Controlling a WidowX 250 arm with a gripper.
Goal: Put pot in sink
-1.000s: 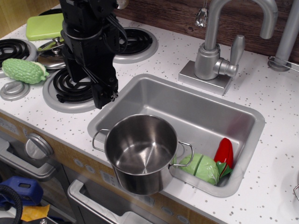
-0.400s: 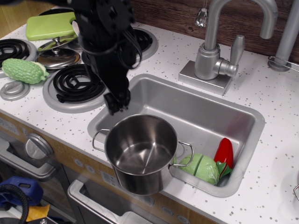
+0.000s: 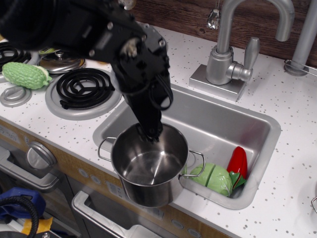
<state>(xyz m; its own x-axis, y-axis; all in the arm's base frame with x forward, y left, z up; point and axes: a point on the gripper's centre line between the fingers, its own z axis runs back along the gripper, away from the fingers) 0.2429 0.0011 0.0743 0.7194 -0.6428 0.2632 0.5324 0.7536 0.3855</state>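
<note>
We see the pot [image 3: 150, 164] standing upright on the near edge of the sink [image 3: 218, 121], partly over the basin's front left corner and partly over the counter [image 3: 277, 198] rim, its open mouth toward us. Our gripper [image 3: 150, 134] reaches down from the upper left, its tip at the pot's far rim; the fingers are dark there, and we cannot tell how far apart they are or whether they have hold of the rim. In the sink's right front corner lie a green vegetable [image 3: 214, 178] and a red pepper [image 3: 238, 161], just beside the pot's right handle. A faucet [image 3: 233, 44] stands behind the sink, and a stove coil [image 3: 84, 87] sits left.
</note>
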